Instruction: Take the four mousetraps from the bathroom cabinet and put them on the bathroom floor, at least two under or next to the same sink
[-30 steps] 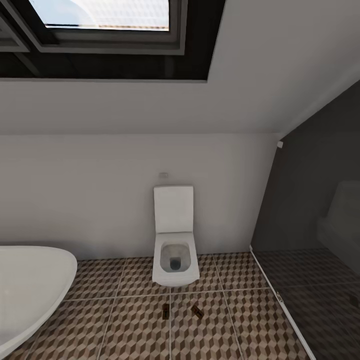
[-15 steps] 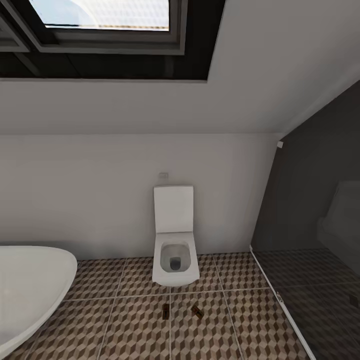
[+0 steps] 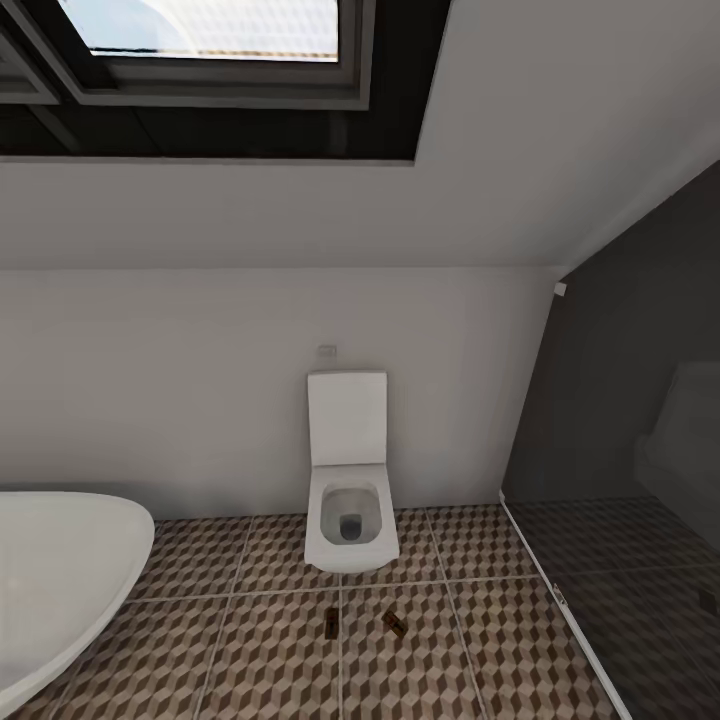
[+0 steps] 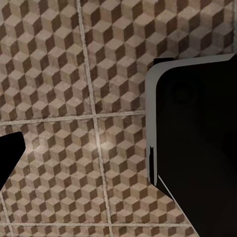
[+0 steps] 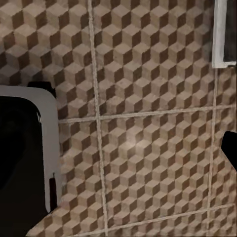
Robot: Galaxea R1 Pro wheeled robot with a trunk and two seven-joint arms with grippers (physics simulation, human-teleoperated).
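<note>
head view is showing a bathroom wall under a sloped ceiling with a skylight (image 3: 200,40), a white toilet (image 3: 347,500) in the middle, and the rim of a white tub (image 3: 60,570) at the lower left. two mousetraps are lying on the cube-patterned floor (image 3: 260,660) just in front of the toilet: one (image 3: 331,622) with its long axis pointing toward the toilet, the other (image 3: 395,623) just to its right and lying at a slant. they are sitting near each other but apart. a dark glass partition (image 3: 620,480) is standing at the right.

left wrist view is looking down at the floor (image 4: 74,98), with a dark body panel (image 4: 197,148) beside it and one dark finger (image 4: 10,153) at the edge. right wrist view is showing the floor (image 5: 148,123) too, a dark panel (image 5: 22,163) and a finger (image 5: 230,148) at the edge. whether either hand is spread or pressed together cannot be told, and nothing is seen in them.

the traps are lying ahead of the robot and low, roughly centred, so neither arm is looking clearly nearer. no sink is beside them, so these two are probably not yet meeting the sink condition.
</note>
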